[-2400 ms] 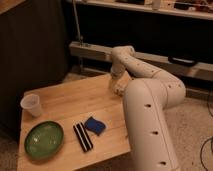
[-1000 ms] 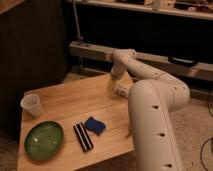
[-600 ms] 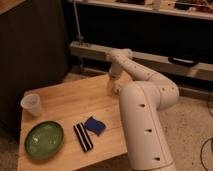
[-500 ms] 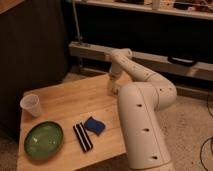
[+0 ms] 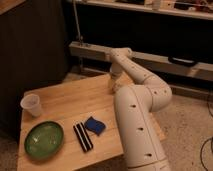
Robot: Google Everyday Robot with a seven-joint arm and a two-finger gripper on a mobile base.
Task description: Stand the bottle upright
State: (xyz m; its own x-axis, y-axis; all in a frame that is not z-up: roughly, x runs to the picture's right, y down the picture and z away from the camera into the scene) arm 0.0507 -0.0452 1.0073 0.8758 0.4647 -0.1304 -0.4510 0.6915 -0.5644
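Observation:
My gripper [image 5: 114, 84] hangs down from the wrist over the far right part of the wooden table [image 5: 65, 100], just behind my big white upper arm [image 5: 136, 125]. The small whitish bottle does not show as a separate thing; if it is at the gripper, the wrist and arm hide it. The translucent white cup [image 5: 31, 105] stands upright at the table's left edge, far from the gripper.
A green plate [image 5: 44, 140] lies at the front left. A black bar-shaped object [image 5: 83, 137] and a blue sponge [image 5: 94, 125] lie at the front middle. My arm covers the table's right side. A metal rail [image 5: 165, 62] and dark shelving run behind the table.
My upper arm has swung left and nearer, covering more of the table's right side. The gripper stays at the far right part of the table. Cup, plate, bar and sponge have not moved.

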